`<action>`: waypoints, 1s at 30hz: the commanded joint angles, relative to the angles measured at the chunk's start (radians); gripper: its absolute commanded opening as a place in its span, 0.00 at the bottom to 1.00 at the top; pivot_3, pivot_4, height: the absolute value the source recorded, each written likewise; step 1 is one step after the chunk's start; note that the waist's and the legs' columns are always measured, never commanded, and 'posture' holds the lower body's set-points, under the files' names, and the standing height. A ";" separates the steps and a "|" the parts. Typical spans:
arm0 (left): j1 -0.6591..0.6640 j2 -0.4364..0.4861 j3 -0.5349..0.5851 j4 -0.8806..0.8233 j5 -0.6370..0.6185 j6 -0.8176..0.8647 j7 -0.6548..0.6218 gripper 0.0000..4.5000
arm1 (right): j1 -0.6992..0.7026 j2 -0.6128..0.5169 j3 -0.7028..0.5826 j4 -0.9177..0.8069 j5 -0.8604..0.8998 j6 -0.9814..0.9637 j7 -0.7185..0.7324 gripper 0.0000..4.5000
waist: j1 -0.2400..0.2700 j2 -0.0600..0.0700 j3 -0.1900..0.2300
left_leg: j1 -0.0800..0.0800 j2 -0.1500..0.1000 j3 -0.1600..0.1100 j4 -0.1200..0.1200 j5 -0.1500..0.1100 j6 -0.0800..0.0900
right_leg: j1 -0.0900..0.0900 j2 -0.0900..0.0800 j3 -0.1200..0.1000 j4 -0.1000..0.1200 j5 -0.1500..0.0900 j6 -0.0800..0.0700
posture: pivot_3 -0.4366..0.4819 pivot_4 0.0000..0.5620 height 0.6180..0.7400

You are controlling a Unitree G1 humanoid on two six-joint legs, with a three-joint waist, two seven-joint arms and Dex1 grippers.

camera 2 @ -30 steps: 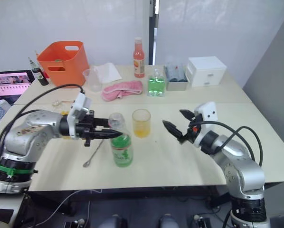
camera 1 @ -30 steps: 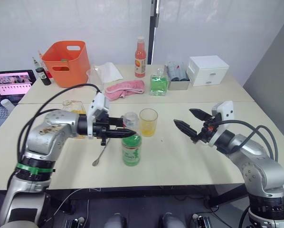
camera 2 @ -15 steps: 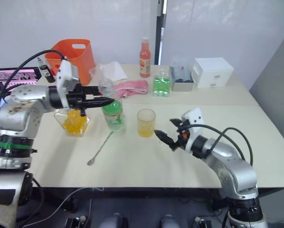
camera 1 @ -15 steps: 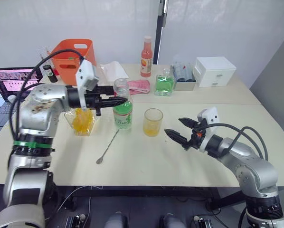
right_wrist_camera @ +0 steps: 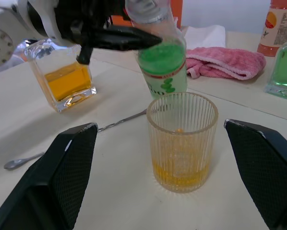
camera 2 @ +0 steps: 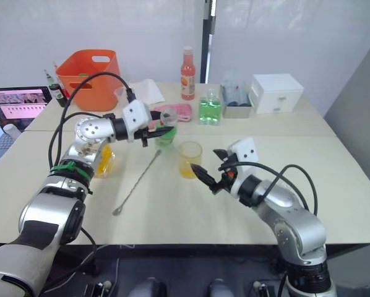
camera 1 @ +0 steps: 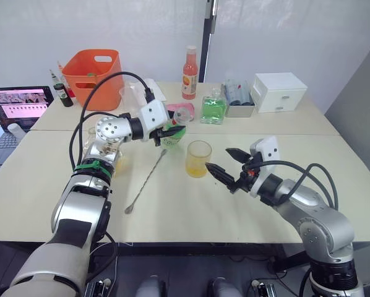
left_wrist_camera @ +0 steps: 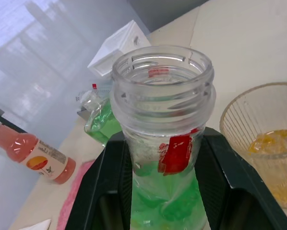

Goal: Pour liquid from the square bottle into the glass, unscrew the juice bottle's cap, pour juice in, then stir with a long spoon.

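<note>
My left gripper [camera 1: 172, 131] is shut on the juice bottle [right_wrist_camera: 161, 67], which it holds off the table, slightly tilted, just behind the glass [camera 1: 198, 158]. The bottle's mouth [left_wrist_camera: 161, 72] is open; the cap is out of view. Pale green juice fills the bottle's lower part. The ribbed glass [right_wrist_camera: 182, 141] holds a shallow layer of yellow-orange liquid. My right gripper [camera 1: 217, 158] is open close to the right of the glass, its fingers [right_wrist_camera: 71, 160] spread on both sides. The square bottle [right_wrist_camera: 66, 79] stands by my left forearm. The long spoon [camera 1: 145, 182] lies flat left of the glass.
At the back stand an orange bin [camera 1: 92, 74], a red-orange bottle [camera 1: 189, 65], a square green-filled bottle [camera 1: 213, 108], a white drawer box [camera 1: 275, 91] and a pink cloth [right_wrist_camera: 227, 60]. A laptop [camera 1: 18, 105] sits at the far left edge.
My left arm lifted the juice bottle from the table's front and carried it straight back to just behind the glass. The right gripper moved left, closer to the glass. The camera also shifted.
</note>
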 commanded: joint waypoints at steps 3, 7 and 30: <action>-0.084 -0.018 -0.027 0.093 0.119 -0.200 0.189 0.32 | 0.021 0.022 -0.001 -0.020 -0.042 -0.068 -0.031 0.99 | 0.002 0.000 0.000 | -0.001 0.000 0.000 0.000 0.000 0.000 | -0.001 0.000 0.000 0.000 0.000 0.000 | 0.48 0.27 0.79; -0.087 -0.018 -0.085 0.134 0.237 -0.263 0.336 0.32 | 0.018 0.044 0.000 -0.030 -0.042 -0.065 -0.049 0.99 | 0.002 0.000 0.000 | -0.001 -0.001 0.000 0.000 0.000 0.000 | -0.001 -0.001 -0.001 0.000 0.001 0.001 | 0.48 0.27 0.79; -0.163 -0.007 -0.391 0.189 0.711 -0.351 0.998 0.32 | 0.032 0.080 0.007 -0.090 -0.015 -0.020 -0.121 0.99 | 0.002 0.000 0.000 | -0.003 -0.001 0.000 0.000 0.000 0.000 | -0.002 -0.001 -0.001 0.001 0.001 0.001 | 0.48 0.27 0.79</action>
